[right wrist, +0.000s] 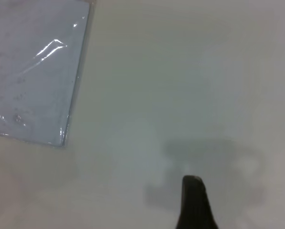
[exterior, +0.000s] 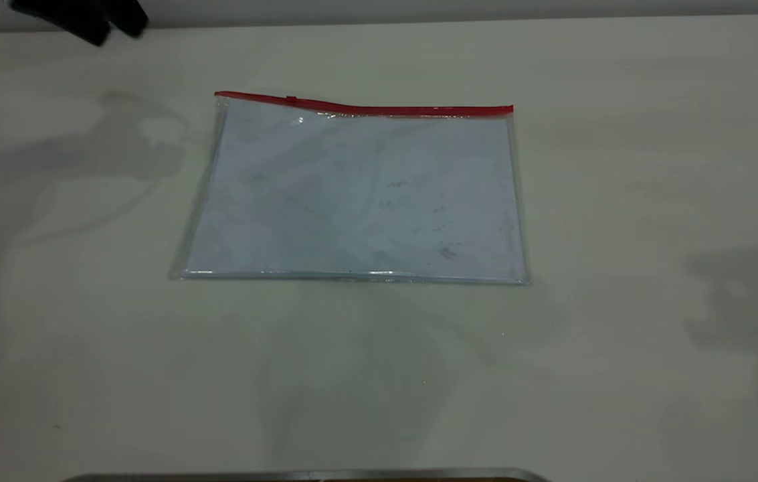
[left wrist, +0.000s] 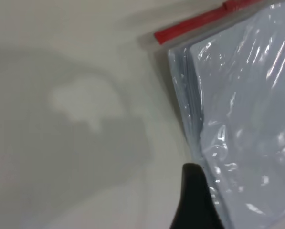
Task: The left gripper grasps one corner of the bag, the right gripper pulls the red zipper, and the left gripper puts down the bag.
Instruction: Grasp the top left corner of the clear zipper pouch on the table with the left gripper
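**Pouch flat at table centre, untouched**

Lay flat on the matte white table (exterior: 619, 375): the bag (exterior: 358, 201), glossy clear plastic, rectangular, smudged. Ran along its 12 o'clock edge: the red zipper (exterior: 365, 107). Hung at 11 o'clock: the left gripper (exterior: 84, 20), finger spread impossible to tell. Off the bag: the right gripper (right wrist: 195, 205), likewise.

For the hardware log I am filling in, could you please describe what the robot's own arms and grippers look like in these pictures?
Little of them shows. The left gripper appears in the exterior view as plain matte black blocky parts at the table's far edge. Its wrist view shows one smooth black finger tapering to a rounded tip. The right gripper shows only one similar black finger in its own wrist view. No cables, markings or labels are visible.
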{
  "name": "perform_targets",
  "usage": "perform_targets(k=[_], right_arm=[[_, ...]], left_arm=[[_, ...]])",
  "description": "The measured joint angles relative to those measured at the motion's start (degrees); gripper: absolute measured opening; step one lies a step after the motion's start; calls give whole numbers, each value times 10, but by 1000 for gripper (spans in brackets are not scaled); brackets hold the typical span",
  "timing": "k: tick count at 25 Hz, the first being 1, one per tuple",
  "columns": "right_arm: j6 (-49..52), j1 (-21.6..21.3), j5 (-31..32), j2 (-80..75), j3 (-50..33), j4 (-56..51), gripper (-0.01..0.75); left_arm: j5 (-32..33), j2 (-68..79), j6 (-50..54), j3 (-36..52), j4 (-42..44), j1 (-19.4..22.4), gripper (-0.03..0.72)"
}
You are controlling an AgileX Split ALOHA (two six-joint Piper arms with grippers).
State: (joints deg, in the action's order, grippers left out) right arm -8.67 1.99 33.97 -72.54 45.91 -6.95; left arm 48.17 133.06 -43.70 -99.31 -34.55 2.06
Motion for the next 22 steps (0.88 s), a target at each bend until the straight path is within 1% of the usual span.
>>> perform_targets(k=[3,10,13,16,19,22], right_arm=[[0,0,0,0,0,0,557],[0,0,0,0,0,0,557],[0,0,0,0,0,0,557],[0,0,0,0,0,0,557],[-1,0,0,0,0,0,557],[-1,0,-1,0,0,0,557]], left_arm=[[-11,31,-58,-1,-26,-3,578],[-49,95,-135,-5,-127,-4,578],[-66,118,-146,-5,-158,-4,578],[-84,135,-151,-5,-165,-4,578],[-90,150,-156,-6,-177,-4,578],[-91,161,-181,-8,-209,-4,578]])
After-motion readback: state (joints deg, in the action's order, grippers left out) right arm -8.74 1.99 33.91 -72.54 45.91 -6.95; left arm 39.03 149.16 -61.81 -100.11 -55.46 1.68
